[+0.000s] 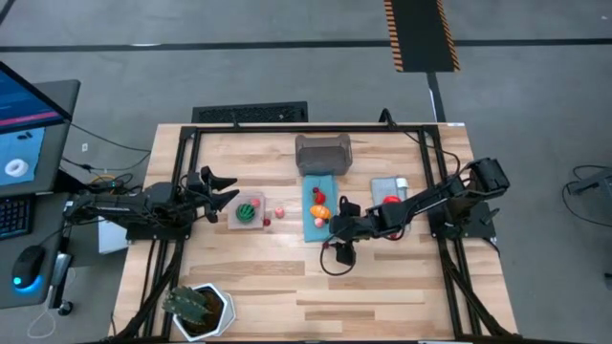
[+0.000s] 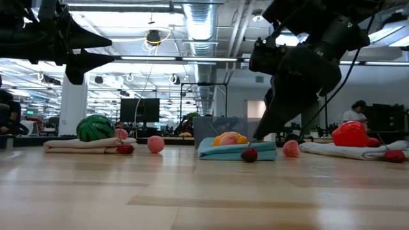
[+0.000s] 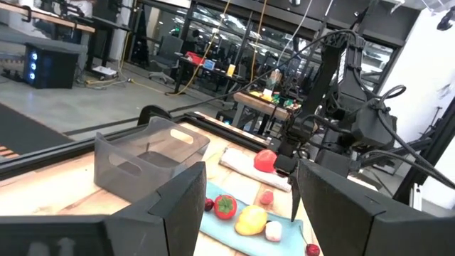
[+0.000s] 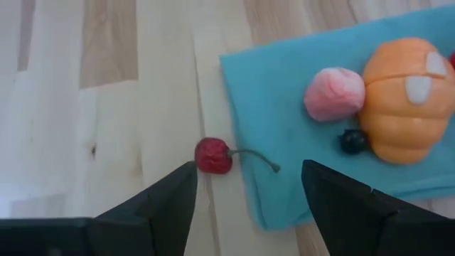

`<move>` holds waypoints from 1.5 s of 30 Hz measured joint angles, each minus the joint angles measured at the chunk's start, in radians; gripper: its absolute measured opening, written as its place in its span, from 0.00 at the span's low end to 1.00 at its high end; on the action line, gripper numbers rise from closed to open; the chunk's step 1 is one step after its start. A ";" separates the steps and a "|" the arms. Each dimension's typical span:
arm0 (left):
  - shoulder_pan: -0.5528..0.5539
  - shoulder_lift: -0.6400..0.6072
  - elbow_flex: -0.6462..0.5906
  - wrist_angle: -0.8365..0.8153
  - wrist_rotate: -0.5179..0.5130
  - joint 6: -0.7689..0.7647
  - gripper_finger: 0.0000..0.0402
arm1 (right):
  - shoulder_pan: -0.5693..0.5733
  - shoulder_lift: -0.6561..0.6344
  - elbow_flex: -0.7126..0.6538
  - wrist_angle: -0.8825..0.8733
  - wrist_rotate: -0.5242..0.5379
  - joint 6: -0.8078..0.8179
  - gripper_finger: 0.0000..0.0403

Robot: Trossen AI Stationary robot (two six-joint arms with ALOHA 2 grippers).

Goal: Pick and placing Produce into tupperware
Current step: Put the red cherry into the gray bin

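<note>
The produce is still scattered across the mats, nothing in the tupperware (image 1: 323, 153) yet, which sits empty at the far end of the blue mat (image 1: 311, 229); the right gripper (image 4: 245, 188) hangs fingers spread right over a little red cherry (image 4: 213, 156) lying just off the mat's edge, I'd guess lined up to pinch it. The left gripper (image 1: 222, 187) waits spread and empty over by the watermelon (image 1: 249, 209). It's a pale wood table (image 1: 382, 296) with a potted plant (image 1: 196, 308) at the corner, in a big open lab with desks and screens behind.
</note>
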 joint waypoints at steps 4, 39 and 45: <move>0.000 0.000 0.000 0.000 0.000 0.001 0.53 | 0.000 0.008 0.000 0.001 0.000 0.000 0.66; 0.000 0.000 0.000 0.000 -0.001 0.007 0.53 | 0.002 0.010 0.000 0.019 -0.037 0.001 0.18; 0.000 0.000 0.000 0.000 -0.001 0.010 0.53 | 0.019 0.010 0.000 0.019 -0.055 -0.001 0.03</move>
